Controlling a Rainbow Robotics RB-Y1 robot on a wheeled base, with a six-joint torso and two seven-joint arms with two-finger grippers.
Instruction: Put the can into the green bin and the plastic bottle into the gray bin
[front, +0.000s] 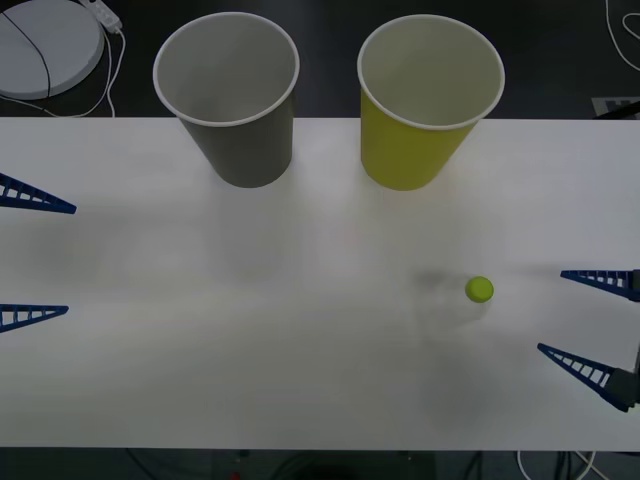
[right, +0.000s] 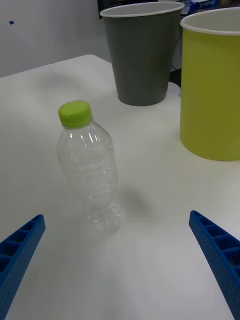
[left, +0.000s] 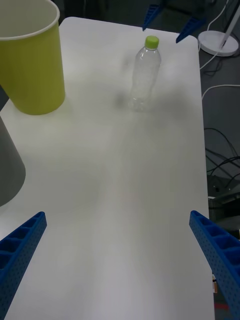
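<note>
The plastic bottle (front: 480, 289) stands upright on the white table, clear and crinkled with a lime-green cap (right: 75, 113). My right gripper (front: 551, 311) is open just to its right, and the bottle (right: 90, 170) stands a little ahead of the open fingers, apart from them. The gray bin (front: 240, 140) stands at the back left and the green bin (front: 415, 140) at the back right, both upright with nothing showing inside. My left gripper (front: 70, 260) hangs open at the table's left edge, far from the bottle (left: 145, 75). The can is out of view.
A white round disc (front: 45, 45) with a cable lies behind the table at the back left. Cables trail on the dark floor beyond the table's front edge. Bare tabletop (front: 250, 300) stretches between the two grippers.
</note>
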